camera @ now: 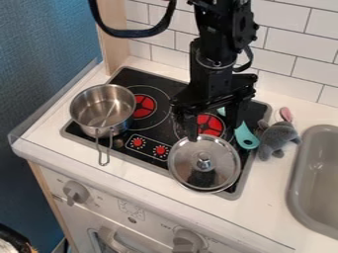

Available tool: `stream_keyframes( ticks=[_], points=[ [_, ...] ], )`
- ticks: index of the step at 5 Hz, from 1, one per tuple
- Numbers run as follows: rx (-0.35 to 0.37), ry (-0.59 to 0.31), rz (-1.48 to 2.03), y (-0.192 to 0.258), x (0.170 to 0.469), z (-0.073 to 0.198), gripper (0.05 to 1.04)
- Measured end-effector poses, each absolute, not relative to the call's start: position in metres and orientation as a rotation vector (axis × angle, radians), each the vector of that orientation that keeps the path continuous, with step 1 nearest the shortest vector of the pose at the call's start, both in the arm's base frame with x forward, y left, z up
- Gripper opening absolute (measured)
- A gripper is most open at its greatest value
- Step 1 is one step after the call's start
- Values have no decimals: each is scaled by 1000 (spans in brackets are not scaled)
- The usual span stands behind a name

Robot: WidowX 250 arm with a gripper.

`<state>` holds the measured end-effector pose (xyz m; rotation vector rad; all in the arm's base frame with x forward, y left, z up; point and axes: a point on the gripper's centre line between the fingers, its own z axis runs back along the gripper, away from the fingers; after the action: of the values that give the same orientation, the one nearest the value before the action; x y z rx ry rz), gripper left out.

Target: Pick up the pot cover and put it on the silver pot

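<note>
Both gripper (216, 131) jaws stand wide apart, empty. The pot cover (185, 167) lies on the stove (140, 79), apart from the silver pot (92, 106).

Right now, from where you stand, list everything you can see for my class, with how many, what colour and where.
Pot: one, silver, left of stovetop
Pot cover: one, silver, stovetop's front right
Utensil: one, teal, stovetop's right side
Stovetop: one, black, on counter
Burner centres: two, red, on stovetop
Dials: two, red, stovetop's front
Plush toy: one, grey with pink, between stovetop and sink
Sink: one, grey, right
Counter: one, white
Front knobs: two, grey, below counter
Tiles: several, white, behind
Arm: one, black, top
Claw: one, black, above stovetop
</note>
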<state>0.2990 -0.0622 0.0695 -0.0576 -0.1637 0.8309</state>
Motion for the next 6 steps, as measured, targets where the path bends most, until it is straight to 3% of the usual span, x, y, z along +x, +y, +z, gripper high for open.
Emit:
stream_keyframes(
  ticks=[4, 5, 6],
  points=[
    [-8, -94, 856, -52, 291, 28, 1001],
    [39, -87, 845, -50, 293, 17, 1001],
    [34, -78, 837, -54, 293, 10, 948]
  ],
)
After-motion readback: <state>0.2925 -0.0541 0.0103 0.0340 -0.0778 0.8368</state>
